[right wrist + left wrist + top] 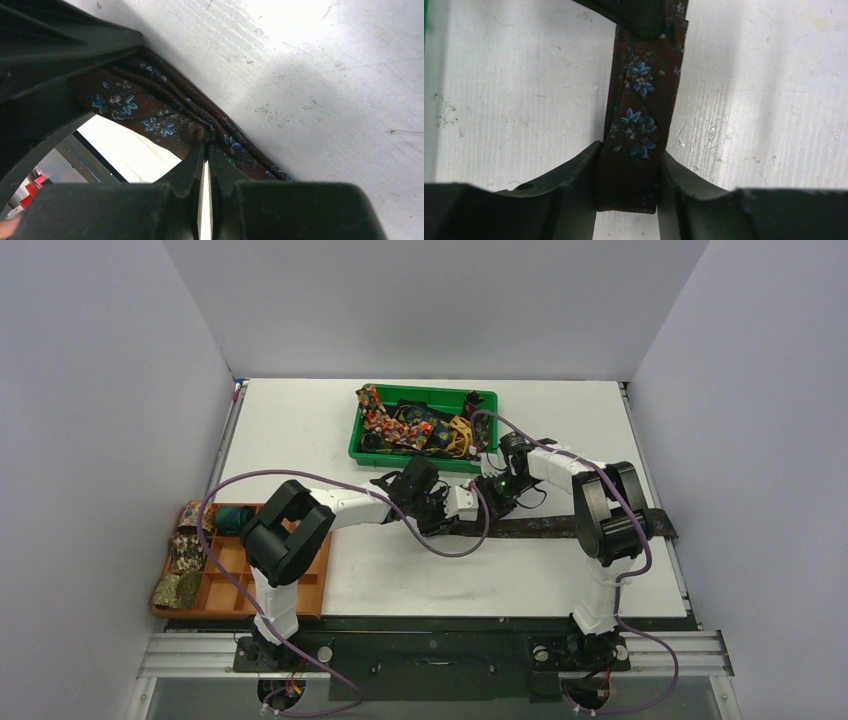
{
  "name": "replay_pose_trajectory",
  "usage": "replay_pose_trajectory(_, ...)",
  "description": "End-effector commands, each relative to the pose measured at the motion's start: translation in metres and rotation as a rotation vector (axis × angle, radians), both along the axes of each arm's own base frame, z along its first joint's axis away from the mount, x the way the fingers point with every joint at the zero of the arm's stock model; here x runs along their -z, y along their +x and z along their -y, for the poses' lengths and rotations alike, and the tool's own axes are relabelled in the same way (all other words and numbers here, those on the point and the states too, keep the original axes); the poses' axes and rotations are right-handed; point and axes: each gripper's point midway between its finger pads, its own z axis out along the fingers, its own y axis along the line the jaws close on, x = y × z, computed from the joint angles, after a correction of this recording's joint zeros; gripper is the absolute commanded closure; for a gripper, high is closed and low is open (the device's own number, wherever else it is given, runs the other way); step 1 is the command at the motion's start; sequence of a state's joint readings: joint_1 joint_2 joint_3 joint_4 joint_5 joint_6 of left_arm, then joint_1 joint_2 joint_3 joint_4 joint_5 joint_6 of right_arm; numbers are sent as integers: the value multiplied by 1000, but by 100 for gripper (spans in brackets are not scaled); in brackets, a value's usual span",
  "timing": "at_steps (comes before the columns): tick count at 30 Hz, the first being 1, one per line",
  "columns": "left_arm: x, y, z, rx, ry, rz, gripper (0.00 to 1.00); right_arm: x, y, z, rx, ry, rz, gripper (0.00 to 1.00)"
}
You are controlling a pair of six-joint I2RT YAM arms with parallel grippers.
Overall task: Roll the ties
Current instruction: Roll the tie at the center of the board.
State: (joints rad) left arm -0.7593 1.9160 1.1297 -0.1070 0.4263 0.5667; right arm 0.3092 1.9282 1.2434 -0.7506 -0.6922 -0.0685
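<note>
White counter (300, 430) under jaws, scuffed, bright glare beside right jaws. Plain pale walls (430, 300) beyond jaws and either side. Metal rail (190, 652) along near edge.

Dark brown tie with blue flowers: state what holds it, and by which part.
The left fingers clamp the dark brown blue-flowered fabric tie across its width at its end; the right fingers pinch a bunched fold of it farther along.

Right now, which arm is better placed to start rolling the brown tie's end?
Left. The left gripper has the end of the brown tie between its fingers; the right gripper pinches the fabric farther along.
</note>
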Motion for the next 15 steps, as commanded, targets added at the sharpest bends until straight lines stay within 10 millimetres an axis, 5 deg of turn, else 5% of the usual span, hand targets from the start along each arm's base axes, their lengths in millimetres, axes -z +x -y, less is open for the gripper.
replay_pose_trajectory(1,6,-15,-11,37,33,-37,68,-3,13,-2,2,-6,48,100)
replay_pose_trajectory(4,7,-16,-13,33,38,-35,72,-14,14,-11,6,48,52,100)
replay_pose_trajectory(7,8,-13,-14,3,47,-31,75,-27,12,-19,11,119,31,74)
replay_pose_trajectory(11,9,-12,-16,-33,50,-24,75,-32,3,-22,-10,159,-11,58)
replay_pose_trajectory(15,11,-12,-17,-49,54,-29,74,-23,-4,-21,-35,145,-61,69)
